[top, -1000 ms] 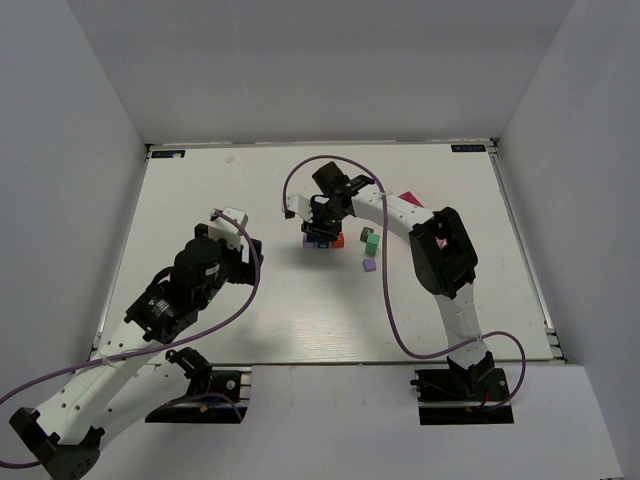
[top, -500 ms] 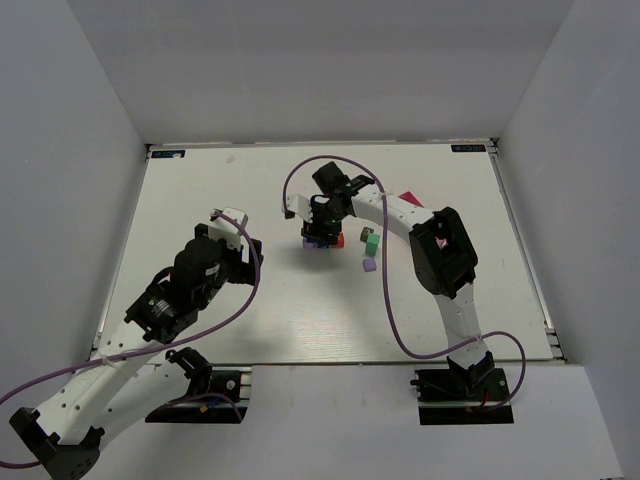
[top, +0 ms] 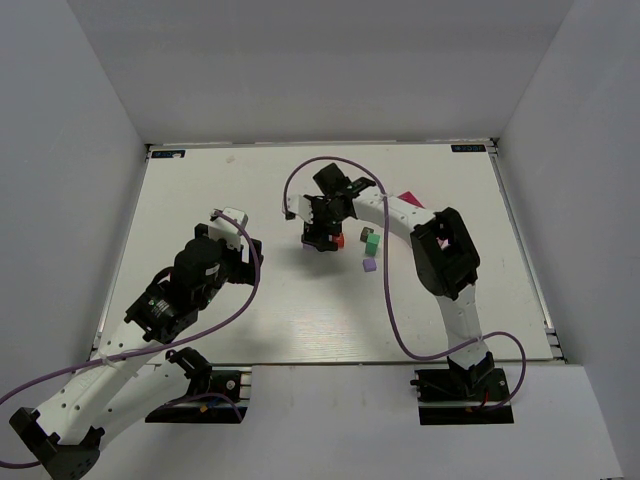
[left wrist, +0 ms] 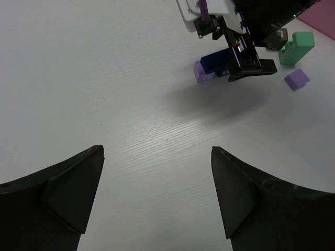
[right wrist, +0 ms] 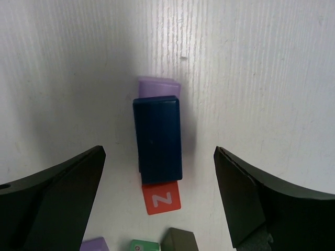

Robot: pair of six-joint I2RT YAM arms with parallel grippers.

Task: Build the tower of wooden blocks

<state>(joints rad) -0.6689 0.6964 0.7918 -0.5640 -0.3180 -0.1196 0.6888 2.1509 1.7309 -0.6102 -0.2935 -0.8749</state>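
In the right wrist view a dark blue brick (right wrist: 157, 138) lies flat across a lilac cube (right wrist: 159, 86) and a blue cube, next to a red cube marked "Z" (right wrist: 161, 198). My right gripper (right wrist: 158, 151) hangs open straight above it, one finger on each side, touching nothing. From the left wrist view the blue brick (left wrist: 215, 61) and the lilac cube (left wrist: 201, 73) show under the right gripper (left wrist: 246, 60). My left gripper (left wrist: 157, 149) is open over bare table, well short of the blocks. From above, the right gripper (top: 320, 235) hides most of the stack; the red cube (top: 339, 240) peeks out.
Loose blocks lie just right of the stack: a green one (top: 371, 241), a lilac one (top: 369, 265) and a dark olive one (right wrist: 180, 240). The pink tray (top: 410, 199) lies behind them, under the right arm. The left gripper (top: 232, 222) rests at mid-left.
The right gripper's jaws have spread wide and let go of the blue brick, which stays on the two cubes. The left arm has not moved.
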